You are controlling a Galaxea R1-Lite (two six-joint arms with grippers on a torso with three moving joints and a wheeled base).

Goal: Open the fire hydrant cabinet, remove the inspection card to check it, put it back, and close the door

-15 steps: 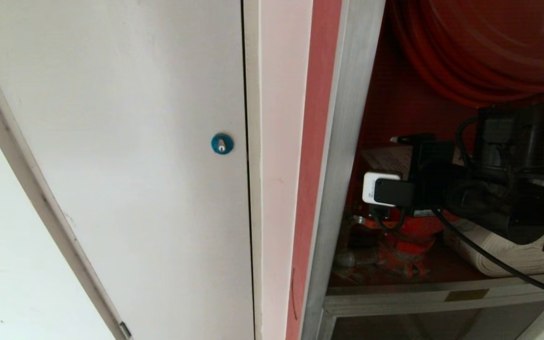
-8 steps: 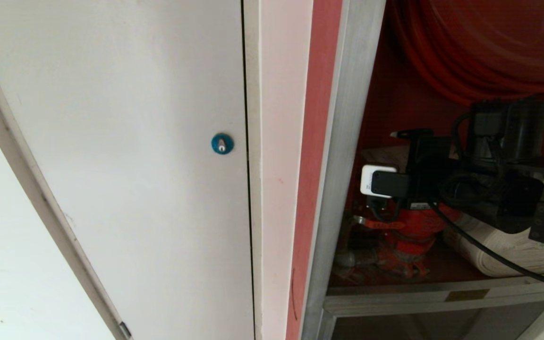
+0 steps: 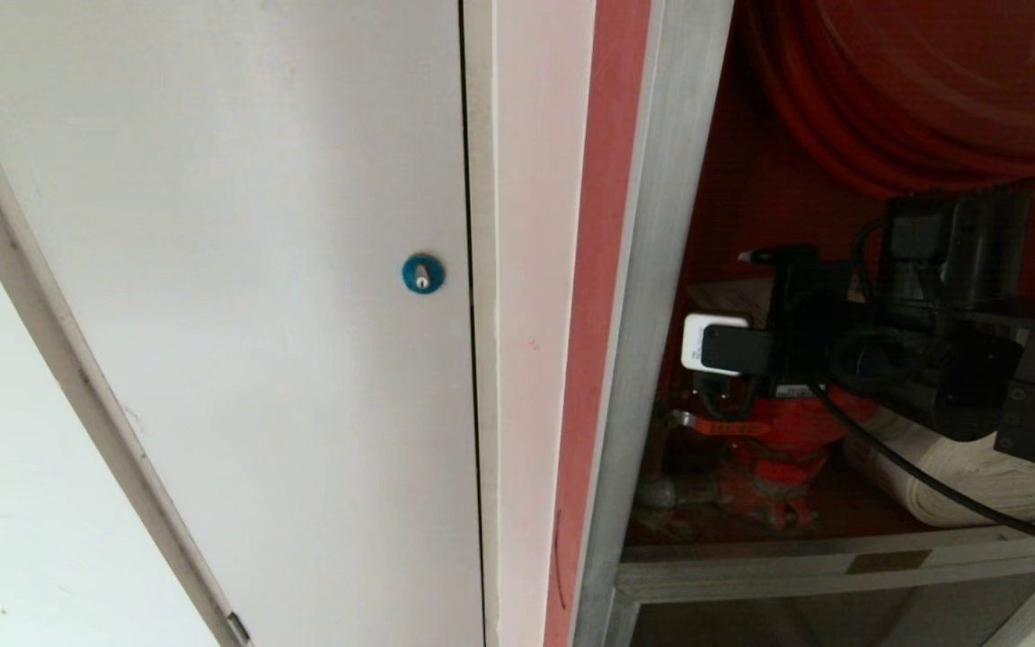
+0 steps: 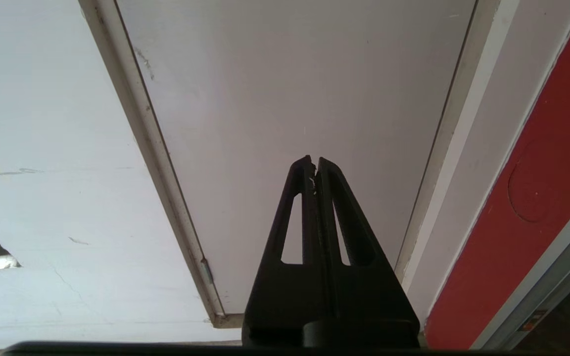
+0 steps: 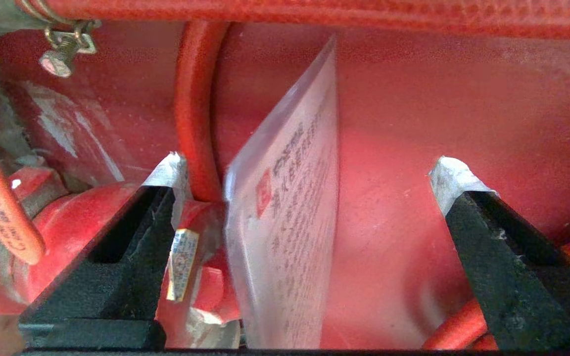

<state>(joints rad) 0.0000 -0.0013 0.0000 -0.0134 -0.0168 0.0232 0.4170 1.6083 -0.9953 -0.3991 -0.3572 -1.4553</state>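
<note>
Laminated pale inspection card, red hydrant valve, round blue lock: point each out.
Laminated pale inspection card (image 5: 285, 232), right wrist view, printed face.
Red hydrant valve (image 3: 774, 440), head view, body.
Round blue lock (image 3: 422, 273), head view, centre.

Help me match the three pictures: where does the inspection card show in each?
Head view: inspection card, pale sliver behind the right arm, above the red valve.
Left wrist view: not in it.
Right wrist view: card between the open right claw tips.
Shared landmark: the valve.

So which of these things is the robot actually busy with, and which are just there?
Part of the job:
- fire hydrant cabinet, standing open
- inspection card, between the open fingers of the right gripper, not gripped

Just there:
- white panel door with blue lock
- red hose reel
- red valve
- rolled white hose
- left gripper, shut, idle
</note>
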